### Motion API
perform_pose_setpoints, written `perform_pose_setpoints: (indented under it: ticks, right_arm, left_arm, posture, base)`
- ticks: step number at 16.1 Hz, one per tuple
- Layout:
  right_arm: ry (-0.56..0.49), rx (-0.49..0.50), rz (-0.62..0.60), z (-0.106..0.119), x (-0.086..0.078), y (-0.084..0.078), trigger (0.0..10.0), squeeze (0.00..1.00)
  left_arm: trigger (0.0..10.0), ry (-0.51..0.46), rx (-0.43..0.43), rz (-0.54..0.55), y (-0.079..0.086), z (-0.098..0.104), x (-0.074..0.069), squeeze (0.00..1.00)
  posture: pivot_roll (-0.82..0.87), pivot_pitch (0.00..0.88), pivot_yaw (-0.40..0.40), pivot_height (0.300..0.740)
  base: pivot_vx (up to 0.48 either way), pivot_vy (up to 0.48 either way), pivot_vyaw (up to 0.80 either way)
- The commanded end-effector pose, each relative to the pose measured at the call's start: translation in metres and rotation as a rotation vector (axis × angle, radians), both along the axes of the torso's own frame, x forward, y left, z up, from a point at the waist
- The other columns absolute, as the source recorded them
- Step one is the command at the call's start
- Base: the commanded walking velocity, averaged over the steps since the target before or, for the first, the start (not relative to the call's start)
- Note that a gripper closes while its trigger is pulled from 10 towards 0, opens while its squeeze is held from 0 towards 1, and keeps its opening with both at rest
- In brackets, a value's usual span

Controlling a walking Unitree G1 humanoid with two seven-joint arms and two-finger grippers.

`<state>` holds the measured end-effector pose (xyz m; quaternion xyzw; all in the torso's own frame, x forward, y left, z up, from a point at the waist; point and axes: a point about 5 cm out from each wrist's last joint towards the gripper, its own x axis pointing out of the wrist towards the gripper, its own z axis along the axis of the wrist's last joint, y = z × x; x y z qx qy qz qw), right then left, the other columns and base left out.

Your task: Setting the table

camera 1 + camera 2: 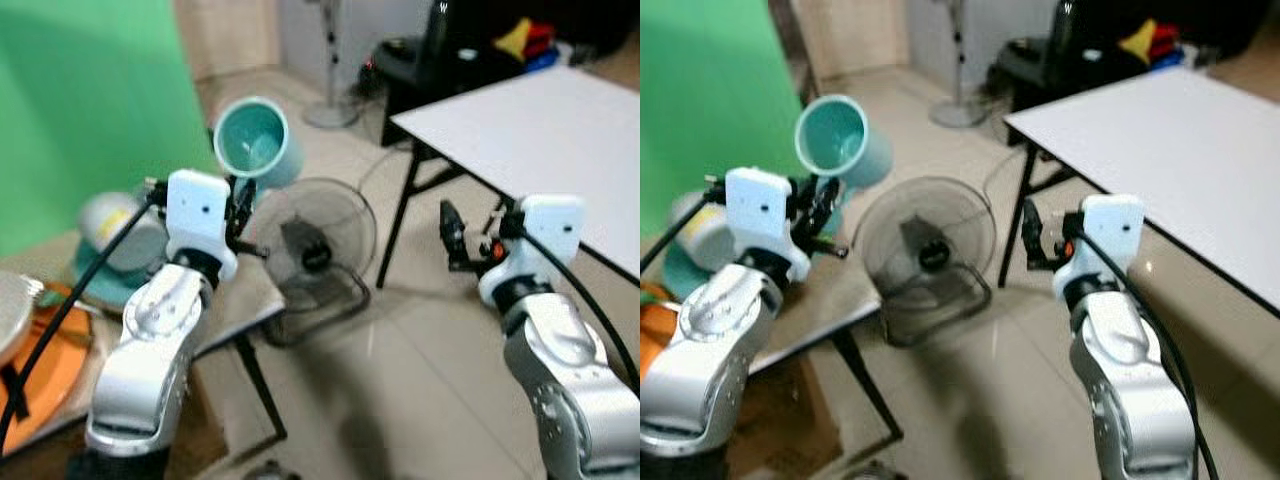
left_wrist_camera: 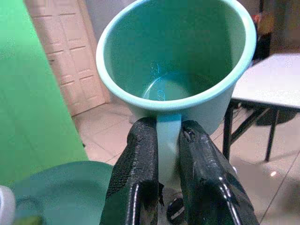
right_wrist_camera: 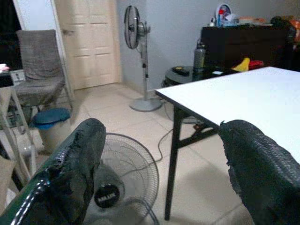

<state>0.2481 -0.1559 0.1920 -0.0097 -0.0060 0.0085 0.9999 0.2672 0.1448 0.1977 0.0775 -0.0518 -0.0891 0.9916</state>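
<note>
White tabletop point(image 1: 540, 140) stands bare on the right, awaiting settings. Left gripper point(image 2: 161, 154) pinches the teal cup point(image 1: 255, 145) by its handle, carried aloft and tilted. Right gripper point(image 3: 159, 159) hangs free beside the tabletop's edge, fingers spread.

A teal cup point(image 2: 178, 75), empty and tilted mouth-out, hangs by its handle in the left tool point(image 2: 169, 154).
</note>
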Motion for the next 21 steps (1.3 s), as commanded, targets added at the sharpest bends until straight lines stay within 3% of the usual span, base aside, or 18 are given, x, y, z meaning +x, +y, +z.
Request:
perform_pose_setpoints:
  ticks: [1, 4, 7, 9, 12, 21]
  right_arm:
    - [0.026, -0.017, -0.026, -0.003, 0.000, -0.003, 10.0, 0.00]
    - [-0.002, 0.019, -0.087, 0.000, 0.001, -0.004, 10.0, 0.00]
    - [0.029, 0.071, -0.056, -0.005, 0.002, -0.001, 10.0, 0.00]
    - [0.078, 0.059, -0.031, -0.012, 0.002, 0.003, 10.0, 0.00]
    - [0.050, 0.069, 0.023, -0.007, 0.004, 0.012, 10.0, 0.00]
    - [0.000, 0.100, 0.065, -0.001, 0.011, 0.015, 10.0, 0.00]
  left_arm:
    - [10.0, 0.000, 0.008, 0.007, 0.001, 0.000, 0.002, 0.00]
    - [10.0, 0.001, -0.015, -0.008, 0.001, 0.002, 0.004, 0.00]
    - [10.0, 0.010, -0.021, -0.020, 0.002, 0.001, 0.007, 0.00]
    - [10.0, 0.026, -0.022, -0.005, 0.005, -0.004, 0.007, 0.00]
    - [10.0, 0.039, -0.025, 0.018, 0.009, -0.008, 0.008, 0.00]
    - [10.0, 0.047, -0.022, 0.022, 0.014, -0.010, 0.006, 0.00]
  posture:
    - [0.08, 0.000, 0.031, 0.740]
    - [0.08, 0.000, 0.042, 0.740]
    - [0.08, 0.000, 0.057, 0.740]
    - [0.08, 0.000, 0.054, 0.740]
    - [0.07, 0.000, 0.042, 0.740]
    - [0.09, 0.000, 0.023, 0.740]
  base:
    - [0.000, 0.000, -0.68]
    - [0.101, 0.000, -0.69]
    - [0.350, 0.000, -0.62]
    - [0.401, 0.000, 0.00]
    - [0.400, 0.000, 0.00]
    - [0.393, 0.000, 0.00]
